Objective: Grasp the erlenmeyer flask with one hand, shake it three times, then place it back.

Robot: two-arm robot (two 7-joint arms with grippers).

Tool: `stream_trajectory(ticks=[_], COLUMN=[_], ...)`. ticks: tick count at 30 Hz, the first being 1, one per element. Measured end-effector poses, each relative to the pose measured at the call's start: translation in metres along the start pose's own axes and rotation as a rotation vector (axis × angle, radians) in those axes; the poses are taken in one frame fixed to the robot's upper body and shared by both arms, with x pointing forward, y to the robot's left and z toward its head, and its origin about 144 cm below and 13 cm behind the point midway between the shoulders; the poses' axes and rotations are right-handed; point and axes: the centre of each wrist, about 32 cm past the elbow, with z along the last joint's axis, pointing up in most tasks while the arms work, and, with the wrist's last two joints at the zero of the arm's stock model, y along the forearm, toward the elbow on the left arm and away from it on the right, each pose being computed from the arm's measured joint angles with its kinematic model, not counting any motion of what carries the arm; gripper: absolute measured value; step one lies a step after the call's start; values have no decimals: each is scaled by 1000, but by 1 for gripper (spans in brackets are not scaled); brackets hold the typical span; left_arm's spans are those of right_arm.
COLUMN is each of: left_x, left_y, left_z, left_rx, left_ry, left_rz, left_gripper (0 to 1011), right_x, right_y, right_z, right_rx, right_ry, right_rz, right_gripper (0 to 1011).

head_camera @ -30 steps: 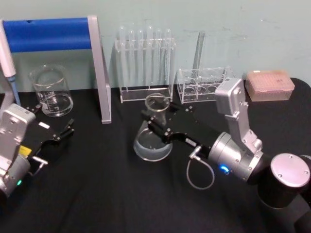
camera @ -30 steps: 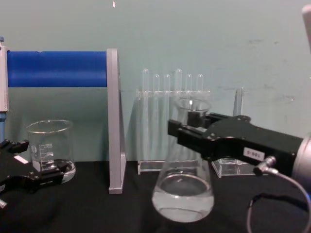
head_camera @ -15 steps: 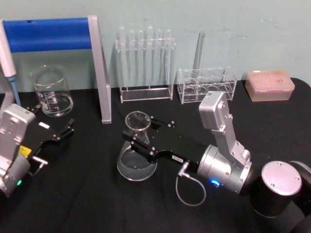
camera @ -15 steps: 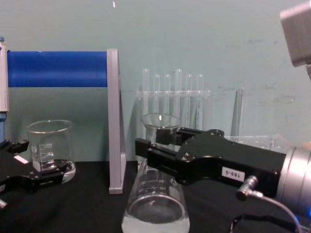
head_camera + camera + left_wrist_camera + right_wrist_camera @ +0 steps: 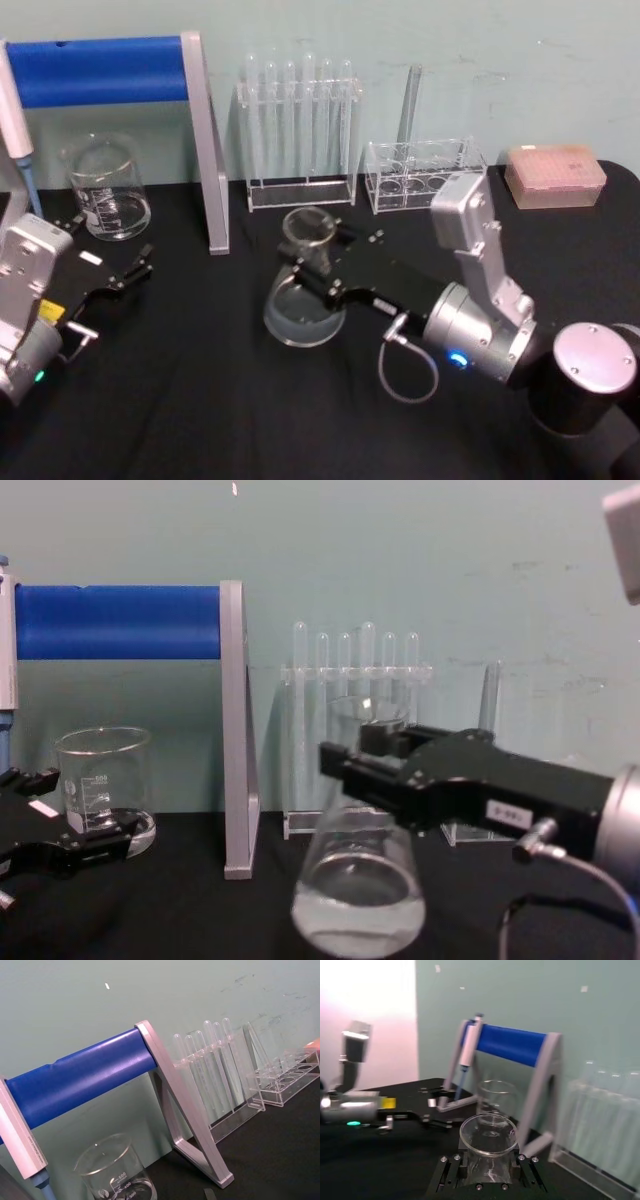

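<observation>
- The right claw [image 5: 312, 262] pinches the neck of the erlenmeyer flask [image 5: 303, 305], which is slightly tilted over the middle of the black worktop [image 5: 200, 390].
- This looks like the shaking step; a little liquid sits in the base.
- The next move calls for steady swings, then lowering the flask upright before release.
- The left claw [image 5: 110, 270] rests spread near the beaker [image 5: 105, 190].

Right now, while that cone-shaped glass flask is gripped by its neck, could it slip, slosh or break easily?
Probably fragile: the erlenmeyer flask is clear glass. Likely slippery too, since the right gripper has its jaws shut on the smooth narrow neck alone. The liquid in its wide base may slosh, but seems unlikely to spill.
</observation>
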Motion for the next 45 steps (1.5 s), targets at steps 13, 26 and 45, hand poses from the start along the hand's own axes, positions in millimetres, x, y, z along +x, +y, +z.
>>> stream_trajectory(ticks=[13, 26, 45], left_x=[0, 0, 0], left_y=[0, 0, 0], left_z=[0, 0, 0], left_rx=[0, 0, 0], left_ry=[0, 0, 0], left_rz=[0, 0, 0], left_gripper=[1001, 1001, 1001], right_x=[29, 49, 38], right_y=[-22, -43, -32], right_z=[0, 1, 0], right_rx=[-5, -3, -3], right_ry=[-16, -25, -16], right_rz=[-194, -351, -277], right_gripper=[449, 449, 449])
